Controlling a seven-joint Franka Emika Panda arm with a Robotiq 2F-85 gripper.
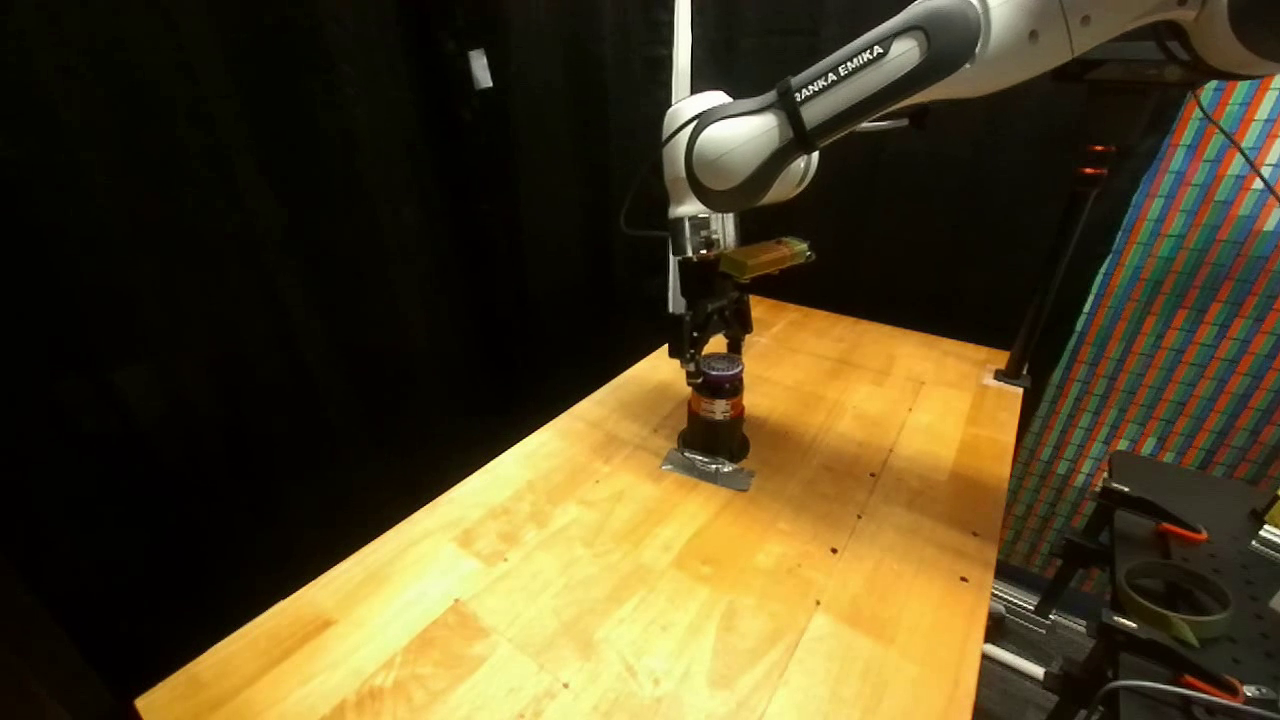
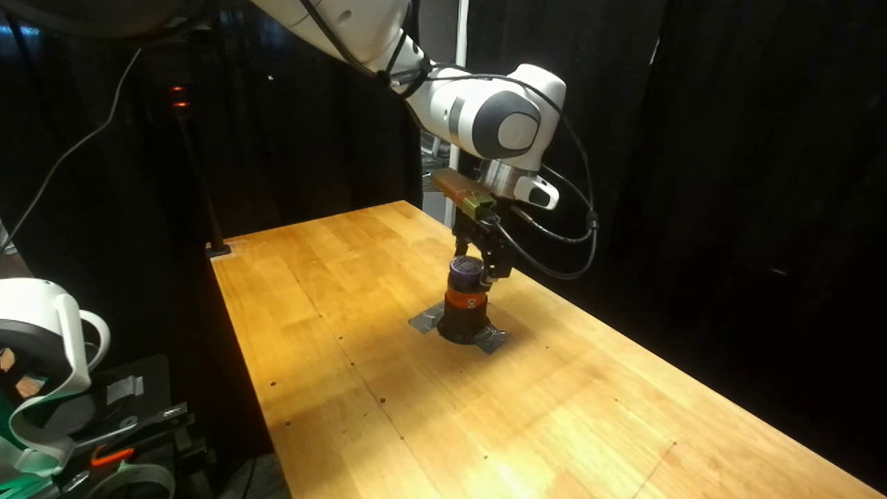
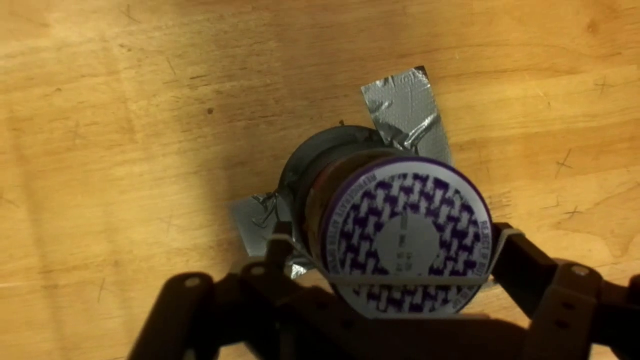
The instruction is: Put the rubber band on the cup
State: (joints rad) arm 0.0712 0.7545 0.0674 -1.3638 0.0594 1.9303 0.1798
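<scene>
The cup is an upright jar with a purple-rimmed lid and dark red-orange body, seen in both exterior views [image 1: 718,405] [image 2: 466,299]. Its white and purple lid [image 3: 407,240] fills the middle of the wrist view. My gripper [image 3: 396,237] is open, one finger on each side of the lid; it shows at lid height in both exterior views [image 1: 714,362] [image 2: 474,267]. The pale rubber band [image 3: 410,281] loops round both fingers and stretches straight across the lid. The right finger looks close to the lid's edge; I cannot tell if it touches. The band's far strand is hidden.
The jar stands in a round black base [image 1: 712,440] fixed to the wooden table [image 1: 640,580] by grey tape strips [image 3: 407,110] [image 2: 490,339]. A dark side cart with a tape roll [image 1: 1175,598] stands beyond the table's edge.
</scene>
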